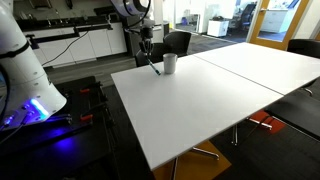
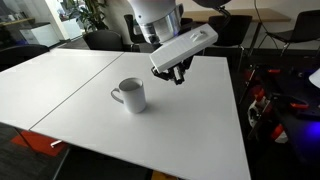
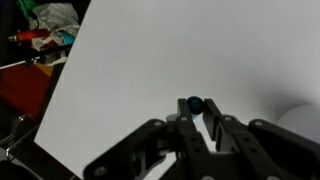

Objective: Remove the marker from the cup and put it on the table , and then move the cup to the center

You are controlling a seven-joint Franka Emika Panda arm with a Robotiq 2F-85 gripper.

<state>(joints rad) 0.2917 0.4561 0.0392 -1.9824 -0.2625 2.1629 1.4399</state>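
The light grey cup [image 1: 170,63] [image 2: 131,95] stands upright on the white table [image 1: 215,105] [image 2: 200,135] near its far edge, handle out to the side. My gripper [image 1: 147,50] [image 2: 178,74] [image 3: 195,110] hangs just beside the cup, a little above the tabletop, and is shut on the marker. The dark marker [image 1: 154,66] slants down from the fingers toward the table next to the cup. The wrist view shows its round dark end [image 3: 194,102] pinched between the two fingertips. Nothing pokes out of the cup.
Dark chairs [image 1: 178,42] [image 2: 105,40] stand around the table. A white robot base with blue light [image 1: 30,95] sits on a dark stand beside the table. Red clutter [image 2: 262,105] lies on the floor past the table edge.
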